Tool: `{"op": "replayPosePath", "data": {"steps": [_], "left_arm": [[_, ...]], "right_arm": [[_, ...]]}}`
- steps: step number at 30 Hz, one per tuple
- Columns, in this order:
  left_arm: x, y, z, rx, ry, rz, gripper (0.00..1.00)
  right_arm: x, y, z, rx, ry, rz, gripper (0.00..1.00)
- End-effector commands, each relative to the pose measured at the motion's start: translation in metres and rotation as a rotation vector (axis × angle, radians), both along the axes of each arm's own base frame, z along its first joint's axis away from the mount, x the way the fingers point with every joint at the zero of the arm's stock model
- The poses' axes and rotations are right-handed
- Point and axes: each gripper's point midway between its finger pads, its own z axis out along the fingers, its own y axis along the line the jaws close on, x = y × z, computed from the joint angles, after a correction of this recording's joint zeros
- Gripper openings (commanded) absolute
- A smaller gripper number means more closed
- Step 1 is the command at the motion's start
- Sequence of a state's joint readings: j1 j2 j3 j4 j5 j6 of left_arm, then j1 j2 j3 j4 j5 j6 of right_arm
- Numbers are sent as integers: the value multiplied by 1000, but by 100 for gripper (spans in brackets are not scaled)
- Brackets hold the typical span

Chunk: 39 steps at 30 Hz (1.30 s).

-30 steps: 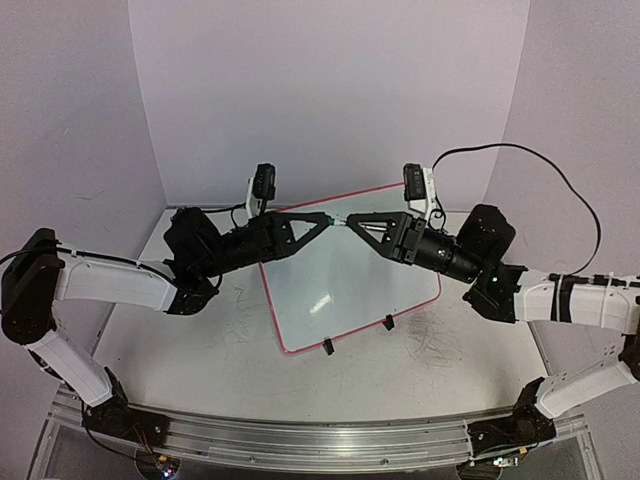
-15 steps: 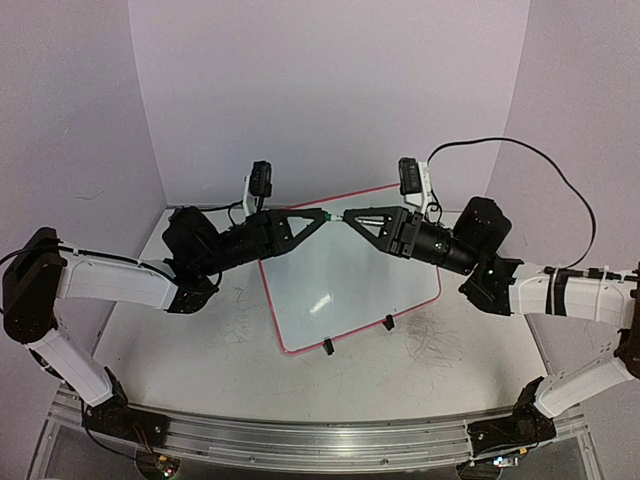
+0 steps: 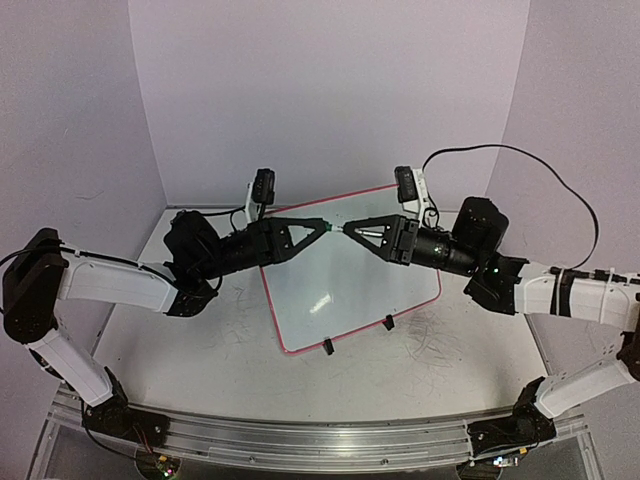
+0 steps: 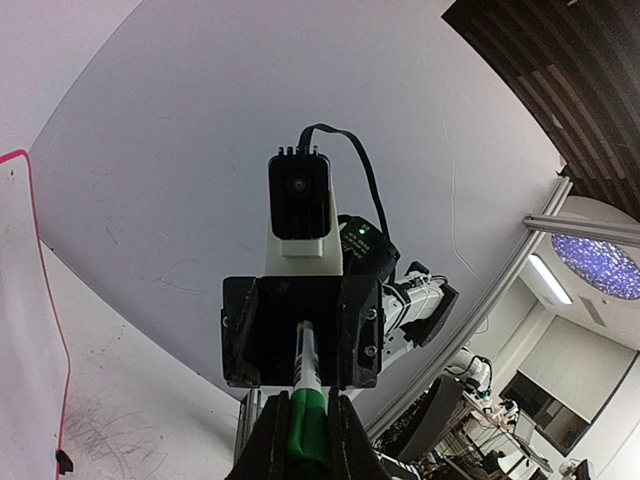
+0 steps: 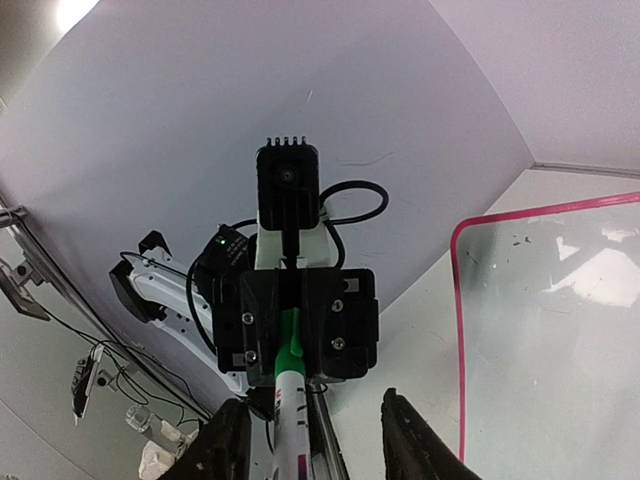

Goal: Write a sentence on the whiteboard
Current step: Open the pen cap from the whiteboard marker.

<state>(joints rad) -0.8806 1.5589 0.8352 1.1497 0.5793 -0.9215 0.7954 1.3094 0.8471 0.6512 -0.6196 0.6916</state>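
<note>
Left gripper point(image 3: 324, 227) (marker point(image 4: 306, 425)) opposite right gripper point(image 3: 348, 229)

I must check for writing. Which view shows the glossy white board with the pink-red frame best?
The top external view: nearly the whole pink-red-framed glossy white board is visible from above. The left wrist view shows only an edge strip, the right wrist view one corner.

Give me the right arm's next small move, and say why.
Probably close the right gripper on the marker, at its white barrel. Its fingers stand apart on either side of that barrel, while the left gripper is shut on the green end, likely the cap. The whiteboard shows no green writing yet, so uncapping seems to come first.
</note>
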Motion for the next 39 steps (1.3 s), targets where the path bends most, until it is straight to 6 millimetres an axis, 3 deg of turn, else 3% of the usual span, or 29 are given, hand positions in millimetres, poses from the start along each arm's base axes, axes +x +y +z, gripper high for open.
{"op": "replayPosePath", "data": {"steps": [1, 4, 8, 9, 16, 23, 27, 29, 33, 36, 39], "left_arm": [[-10, 3, 5, -6, -25, -46, 0], [-9, 4, 4, -1, -21, -42, 0], [-6, 8, 4, 2, -19, -25, 0], [-6, 8, 3, 3, -19, -25, 0], [-4, 4, 0, 10, -8, -36, 0], [-4, 5, 3, 5, -16, -28, 0], [-4, 4, 1, 9, -13, -30, 0], [-4, 4, 1, 10, -13, -33, 0], [-4, 5, 0, 11, -12, -31, 0], [4, 18, 2, 6, -7, 1, 0], [19, 50, 8, -6, -3, 70, 0]], "right_arm": [[-4, -4, 21, 11, -64, 3, 30], [-6, -4, 24, 14, -72, 15, 19], [-9, -3, 23, 13, -71, 34, 35], [-8, -2, 22, 11, -66, 41, 35], [-7, 7, 20, 29, -46, 74, 14], [-5, 12, 13, 24, -30, 101, 19], [-7, 12, 14, 29, -34, 105, 10], [-6, 10, 16, 35, -37, 90, 0], [-5, 6, 23, 49, -52, 62, 0], [-2, -5, 28, 60, -72, -1, 0], [0, -27, 32, 71, -123, -102, 0]]}}
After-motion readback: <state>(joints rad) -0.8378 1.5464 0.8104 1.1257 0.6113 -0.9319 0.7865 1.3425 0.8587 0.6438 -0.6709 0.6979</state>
